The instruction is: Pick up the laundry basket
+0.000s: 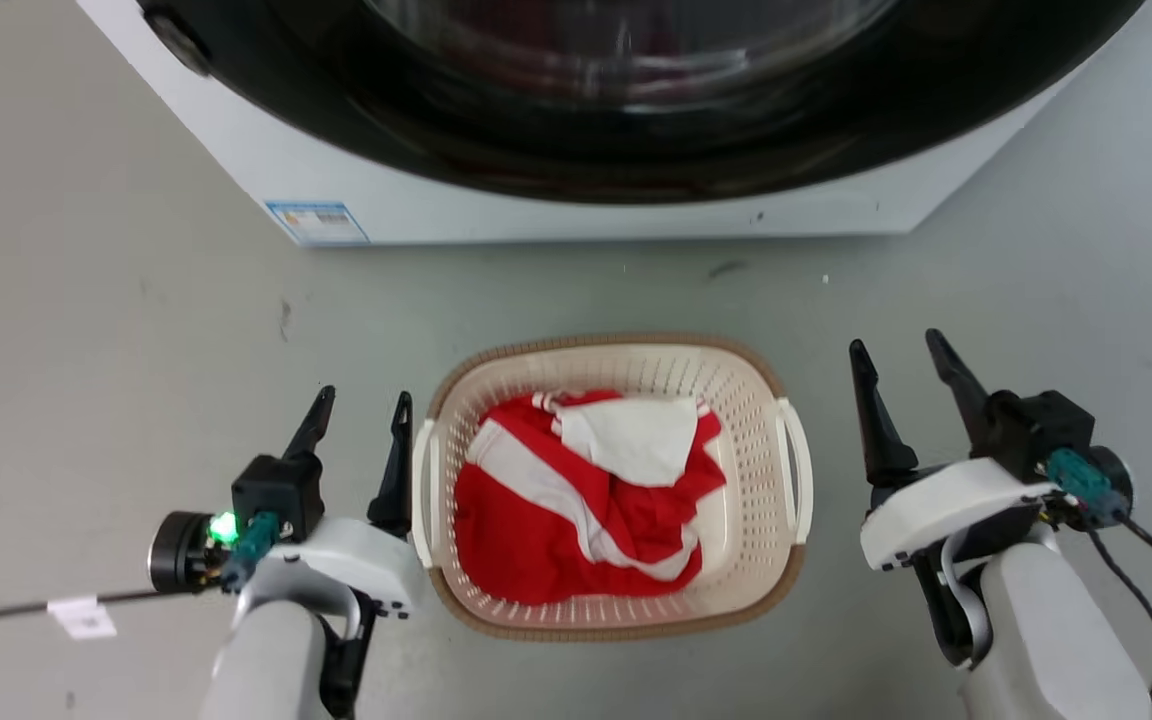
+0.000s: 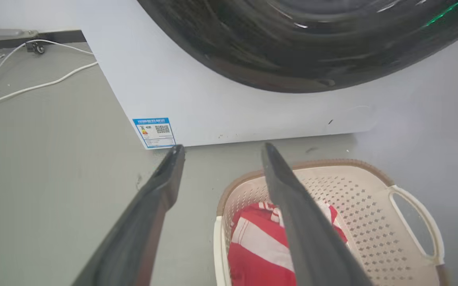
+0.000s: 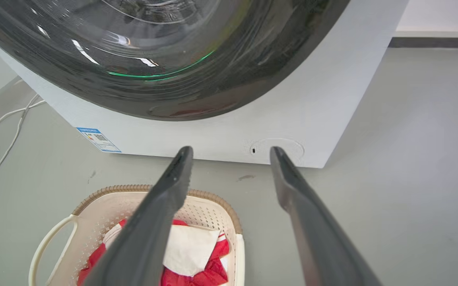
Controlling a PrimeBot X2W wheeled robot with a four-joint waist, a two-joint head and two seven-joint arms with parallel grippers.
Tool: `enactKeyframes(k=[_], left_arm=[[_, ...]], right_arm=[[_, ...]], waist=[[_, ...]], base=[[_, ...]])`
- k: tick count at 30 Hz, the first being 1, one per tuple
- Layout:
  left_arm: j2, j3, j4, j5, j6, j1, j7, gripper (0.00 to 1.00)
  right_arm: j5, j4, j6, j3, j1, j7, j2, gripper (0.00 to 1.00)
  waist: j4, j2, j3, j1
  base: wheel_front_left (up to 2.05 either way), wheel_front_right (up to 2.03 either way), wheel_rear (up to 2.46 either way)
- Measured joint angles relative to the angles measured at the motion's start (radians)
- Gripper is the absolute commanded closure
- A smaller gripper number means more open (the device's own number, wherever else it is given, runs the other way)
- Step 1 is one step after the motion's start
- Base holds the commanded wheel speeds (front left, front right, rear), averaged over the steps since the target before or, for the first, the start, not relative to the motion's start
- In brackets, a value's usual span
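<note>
Both pincers are wide open and empty. My left pincer (image 1: 364,395) spreads its two long, dark, tapering fingers with nothing between them. My right pincer (image 1: 894,340) also has its two fingers parted around air.

Between them, on the smooth grey floor (image 1: 86,300), sits one laundry basket (image 1: 736,395). It is an oval-rectangular tub of cream plastic, its walls pierced with rows of small holes and its top edged by a brown woven-look rim (image 1: 616,343). It has two smooth white loop handles. The left handle (image 1: 423,490) lies just beside my left pincer's inner finger, and I cannot tell whether they touch. The right handle (image 1: 798,470) is apart from my right pincer, with bare floor between.

Inside the basket lies one crumpled red cloth with white stripes (image 1: 556,540), soft and folded on itself. A plain white fabric patch (image 1: 636,440) rests on top.

Beyond the basket stands one white boxy washing machine (image 1: 536,215) with a round, glossy black door (image 1: 636,120). One small blue-and-white label (image 1: 316,222) is stuck at its lower left corner. My left wrist view shows two thin white cables (image 2: 34,85) trailing over the floor beside the machine. One green light (image 1: 224,527) glows at my left wrist.
</note>
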Motion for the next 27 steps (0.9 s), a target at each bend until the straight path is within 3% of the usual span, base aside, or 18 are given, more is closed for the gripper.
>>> enactKeyframes(k=[3, 14, 27], left_arm=[[0.029, -0.005, 0.101, 0.006, -0.017, -0.069, 0.000, 0.00], [0.071, -0.086, 0.411, -0.020, -0.040, -0.284, 0.000, 0.00], [0.064, -0.333, 0.690, -0.185, -0.041, -0.499, 0.037, 0.00]], right_arm=[[0.073, 0.105, 0.000, 0.019, -0.057, 0.008, 0.000, 0.00], [0.101, 0.424, 0.000, 0.057, -0.282, 0.055, 0.000, 0.00], [0.115, 0.671, 0.000, 0.101, -0.445, 0.163, 0.000, 0.00]], waist=[[-0.005, 0.0000, 0.061, 0.0000], [-0.014, 0.0000, 0.235, 0.0000], [0.022, 0.0000, 0.346, 0.0000]], base=[[0.00, 0.00, 0.00], [0.00, 0.00, 0.00], [0.00, 0.00, 0.00]])
